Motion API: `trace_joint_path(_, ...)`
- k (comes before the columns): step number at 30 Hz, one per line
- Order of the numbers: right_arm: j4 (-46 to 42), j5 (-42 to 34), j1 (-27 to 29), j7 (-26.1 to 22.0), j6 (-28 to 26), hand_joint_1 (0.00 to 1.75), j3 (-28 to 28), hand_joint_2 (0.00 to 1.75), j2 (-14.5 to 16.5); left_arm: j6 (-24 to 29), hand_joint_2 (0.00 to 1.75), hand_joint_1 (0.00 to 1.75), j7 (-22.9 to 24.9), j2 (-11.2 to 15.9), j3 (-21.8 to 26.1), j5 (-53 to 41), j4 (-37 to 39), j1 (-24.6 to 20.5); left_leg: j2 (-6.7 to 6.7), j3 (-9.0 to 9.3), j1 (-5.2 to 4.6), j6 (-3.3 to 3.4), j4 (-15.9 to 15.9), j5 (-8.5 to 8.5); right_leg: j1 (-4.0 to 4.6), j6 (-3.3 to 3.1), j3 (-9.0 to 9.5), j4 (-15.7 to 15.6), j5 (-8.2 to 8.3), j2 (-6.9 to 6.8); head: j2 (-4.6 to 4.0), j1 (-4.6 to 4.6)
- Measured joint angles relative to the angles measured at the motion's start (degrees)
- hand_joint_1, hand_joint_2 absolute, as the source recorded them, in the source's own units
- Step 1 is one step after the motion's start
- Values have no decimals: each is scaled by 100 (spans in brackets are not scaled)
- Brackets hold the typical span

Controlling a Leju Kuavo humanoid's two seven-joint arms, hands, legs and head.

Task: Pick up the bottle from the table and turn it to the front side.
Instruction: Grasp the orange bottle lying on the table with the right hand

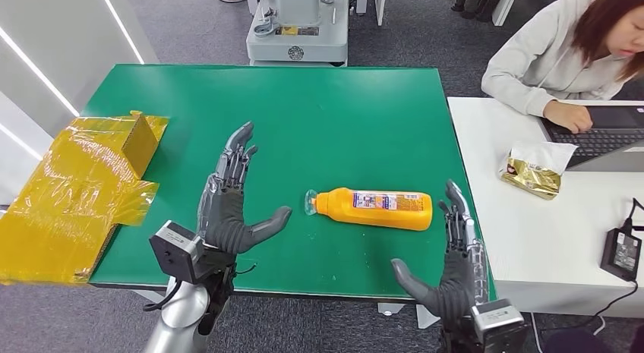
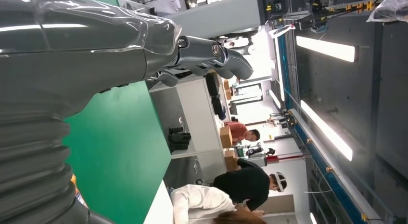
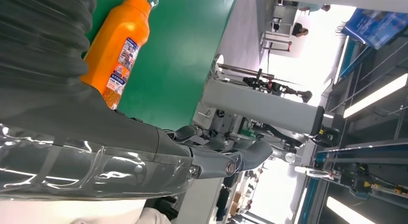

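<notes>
**Flanking a bottle that lies flat**

Starting at the lower frame, your left hand (image 1: 228,209) and right hand (image 1: 454,254) hover with fingers spread, holding nothing. Between them, lower centre, the orange bottle (image 1: 376,208) lies on its side, cap pointing left. It looks rigid, light and slick; grip the mid-body. The green table (image 1: 304,110) stretches beyond; a person sits upper right.
</notes>
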Motion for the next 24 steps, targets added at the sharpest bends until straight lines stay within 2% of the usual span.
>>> trace_joint_path(8, -41, 134, 6, 39, -75, 0, -13, 175, 11, -46, 175, 0, 0, -3, 0, 0, 89, -57, 0, 1, 0, 0, 0, 0, 0, 0, 0, 0, 0, 0, 0, 0)
trace_joint_path(12, -18, 608, -46, 304, -269, 0, -88, 175, 10, -61, 175, 0, 0, -39, 0, -3, 169, -131, 0, 0, 0, 0, 0, 0, 0, 0, 1, 0, 1, 0, 0, 0)
trace_joint_path(16, 181, 1123, -329, 595, -451, 0, -221, 175, -18, -79, 175, 0, -4, -105, -1, -32, 269, -200, 2, 1, 0, 0, 1, 1, 0, 1, 1, 0, 2, 2, 0, 1)
trace_joint_path(21, 860, 1606, -905, 839, -681, 0, -343, 175, -327, -53, 175, 0, -121, -146, -9, -48, 416, -227, 3, 1, -1, 0, 4, 1, -1, 4, 3, 0, 7, 5, 0, 1)
trace_joint_path(24, 1451, 1853, -1370, 1023, -593, 0, -354, 175, -576, -23, 175, 0, -195, -143, -26, -34, 515, -233, 4, 1, -1, 1, 6, 2, -1, 4, 4, 0, 10, 7, 0, 1)
